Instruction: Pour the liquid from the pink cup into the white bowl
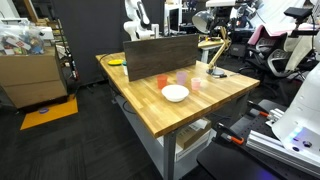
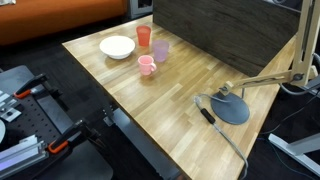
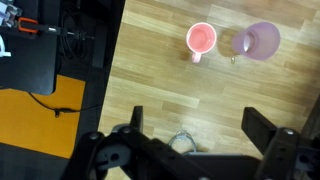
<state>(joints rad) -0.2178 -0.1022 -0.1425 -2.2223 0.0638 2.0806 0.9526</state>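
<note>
The pink cup [image 1: 195, 84] [image 2: 147, 66] stands upright on the wooden table [image 1: 200, 105], a little apart from the white bowl [image 1: 175, 93] [image 2: 117, 46]. In the wrist view the pink cup [image 3: 201, 40] is seen from above, ahead of my gripper [image 3: 200, 135]. The gripper is open and empty, high above the bare wood, its two dark fingers wide apart. The bowl is out of the wrist view. The gripper shows in only the first exterior view.
A lavender cup [image 3: 260, 42] [image 2: 160, 50] stands next to the pink cup, and a red-orange cup [image 2: 144, 36] stands by the bowl. A dark board [image 2: 230, 35] walls the table's back. A desk lamp [image 2: 233, 107] stands on the table. The table edge [image 3: 113, 90] drops to the floor.
</note>
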